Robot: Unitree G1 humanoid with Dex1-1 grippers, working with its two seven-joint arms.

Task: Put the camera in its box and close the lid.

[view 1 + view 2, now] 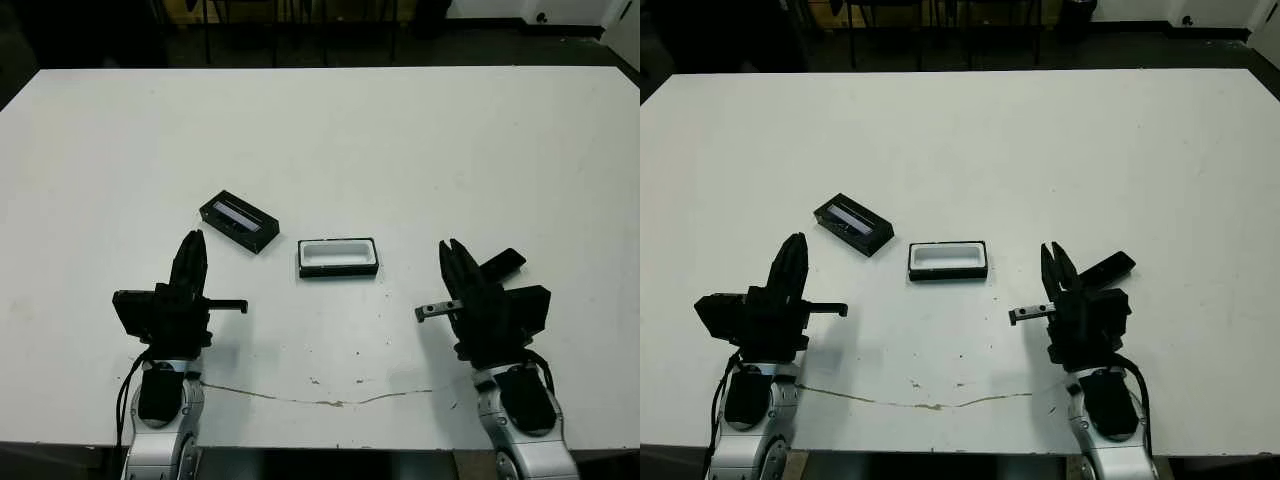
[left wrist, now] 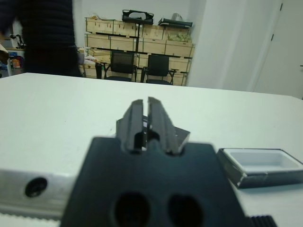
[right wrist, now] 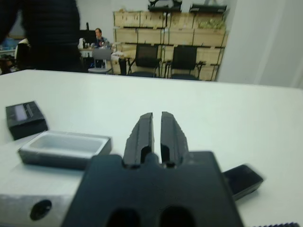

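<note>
Camera [image 1: 502, 264] lies just beside the right pincer [image 1: 455, 250]; both pincers, left [image 1: 192, 243] too, are nearly closed, so spread wide before gripping its long sides.

We see a smooth, matt white table [image 1: 330, 140] with a thin brownish crack or stain line near its front edge. The box [image 1: 338, 257] looks like matt black card with a smooth white lining. The lid [image 1: 238, 220] is matt black, pale inside. The camera [image 1: 503, 264] looks like smooth black plastic. Both grippers' 2 fingers [image 3: 140, 137] are ridged matt black plastic; silvery metal forearms.
</note>
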